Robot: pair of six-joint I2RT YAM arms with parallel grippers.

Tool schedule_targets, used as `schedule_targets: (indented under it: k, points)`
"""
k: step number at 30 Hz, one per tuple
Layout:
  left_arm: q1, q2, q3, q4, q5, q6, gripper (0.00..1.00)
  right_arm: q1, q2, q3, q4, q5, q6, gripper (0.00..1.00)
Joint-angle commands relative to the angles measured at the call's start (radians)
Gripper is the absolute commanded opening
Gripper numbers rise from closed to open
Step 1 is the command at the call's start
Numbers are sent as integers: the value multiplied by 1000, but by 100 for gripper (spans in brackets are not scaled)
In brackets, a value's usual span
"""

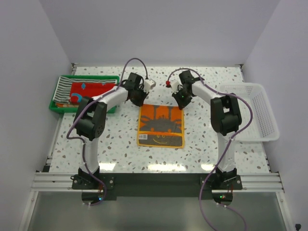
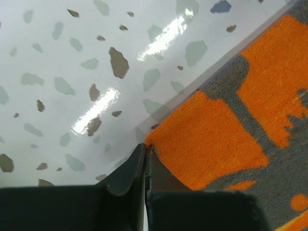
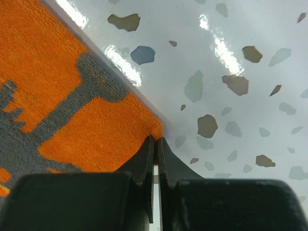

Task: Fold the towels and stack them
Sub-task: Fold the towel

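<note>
The orange cartoon towel [image 1: 160, 126] lies flat mid-counter, slightly longer near-to-far than across, with its near edge toward the arm bases. Each far corner sits at one tool, so neither arm is better placed, and a fold would likely carry the far edge toward the near one. The left tool [image 2: 146, 147] is pinched closed on the far-left corner and the right tool [image 3: 156, 139] on the far-right corner. Beyond, toward the counter's far-left corner, a green tray [image 1: 89, 77] holds a striped towel [image 1: 62, 89] and a red towel [image 1: 91, 89].

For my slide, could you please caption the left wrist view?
Left tool shut on a corner of the orange towel on the speckled table.
</note>
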Motion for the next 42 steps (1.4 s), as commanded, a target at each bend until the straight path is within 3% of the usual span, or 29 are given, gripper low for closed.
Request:
schedule_targets:
  k: [1,16,32,42]
  points:
    - [26,-21,71,29,-1,43,0,-4,-63,51,36,60,15,0]
    - [26,-245,-187,121,36,-49,0,11,-239,-60,18,34,101,0]
    - [-5,-553,-509,126,129,-358,0,39,-481,-343,-4,40,363,0]
    - [-75,-671,-653,137,73,-483,0,107,-587,-532,45,52,478,0]
